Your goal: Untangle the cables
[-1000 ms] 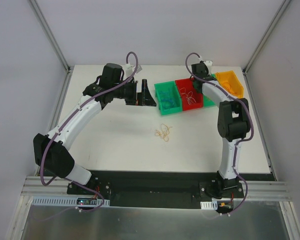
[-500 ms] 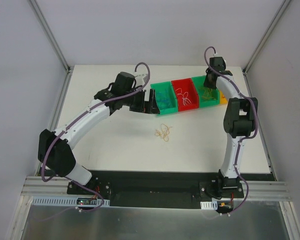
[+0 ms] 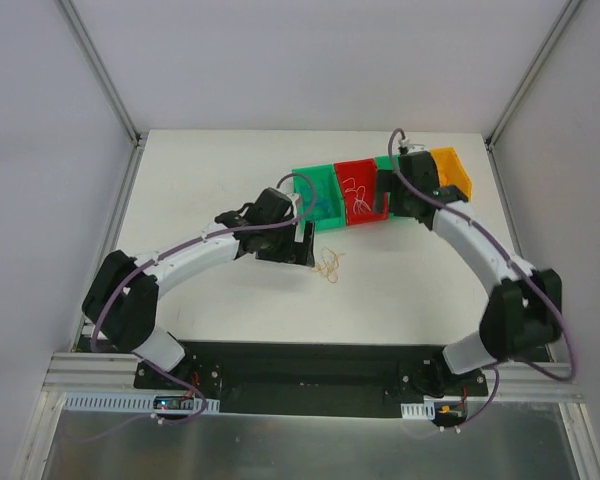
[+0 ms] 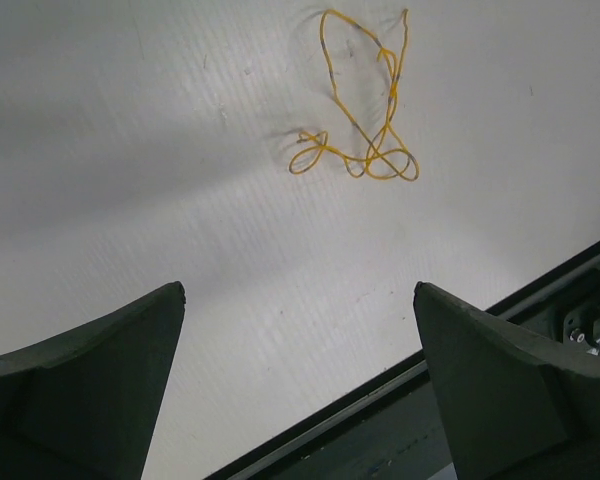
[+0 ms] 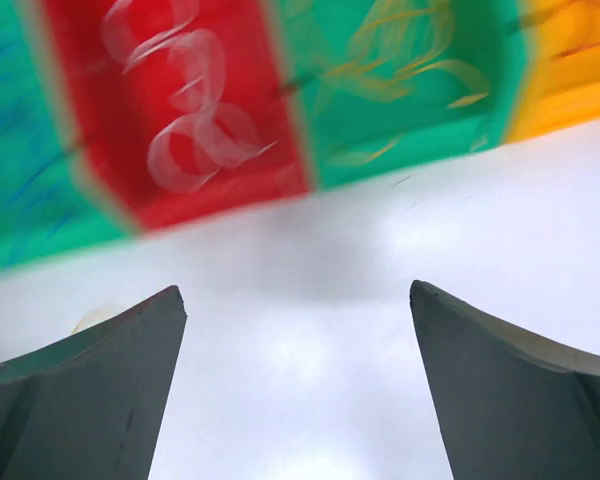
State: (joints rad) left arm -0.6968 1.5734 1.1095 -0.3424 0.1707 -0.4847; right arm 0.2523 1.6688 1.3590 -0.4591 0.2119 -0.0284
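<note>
A: Starting nearest: left gripper (image 3: 302, 243) down low over the table (image 3: 210, 170), lowered from the higher spot of a second ago. Fingers spread wide, holding nothing.

B: And the yellow cables (image 4: 378, 162)?

A: Lying loose on the table as one small tangle, just ahead of that gripper, not touched. Same place as before.

B: Farther back?

A: Right gripper (image 5: 297, 290) drawn back to the near edge of the red bin (image 5: 250, 60) and green bin (image 5: 480, 120). Released now after being clenched, and empty. White cables (image 5: 195, 135) curled inside the red bin.
</note>
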